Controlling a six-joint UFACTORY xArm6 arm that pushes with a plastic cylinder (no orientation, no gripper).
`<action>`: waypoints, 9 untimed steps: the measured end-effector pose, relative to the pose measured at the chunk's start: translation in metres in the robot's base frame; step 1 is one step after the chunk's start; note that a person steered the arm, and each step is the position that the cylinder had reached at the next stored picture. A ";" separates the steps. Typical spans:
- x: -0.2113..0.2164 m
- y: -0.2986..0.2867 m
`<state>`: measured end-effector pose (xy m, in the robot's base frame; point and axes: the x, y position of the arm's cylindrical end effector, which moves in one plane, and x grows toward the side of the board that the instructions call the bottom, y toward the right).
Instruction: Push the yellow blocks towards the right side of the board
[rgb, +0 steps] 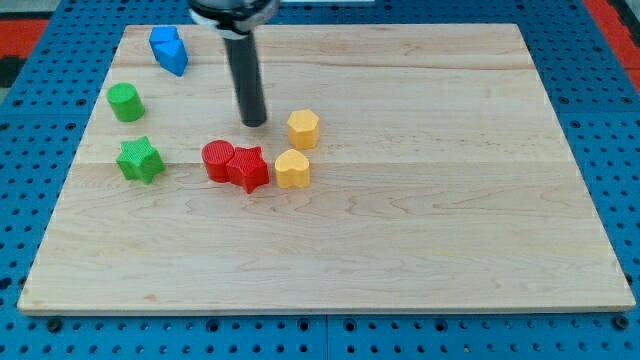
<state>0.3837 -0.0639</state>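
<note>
tip (255, 122) just left of yellow hexagon block (303, 129) | second yellow block (292, 169) nearer, beside red star block (249, 168) | both left-centre on worktop (450, 200) | no gripper, nothing grasped | judged: push rightward

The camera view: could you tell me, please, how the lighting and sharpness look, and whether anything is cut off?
Camera view: even, soft light, no glare on the board; blocks sharp, with faint shadows; my tip casts a small shadow beside the yellow hexagonal block; the rod's upper part is cropped at the view's top.
</note>
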 end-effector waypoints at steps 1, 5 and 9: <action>0.014 0.061; 0.128 0.026; 0.020 -0.019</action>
<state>0.4039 -0.0825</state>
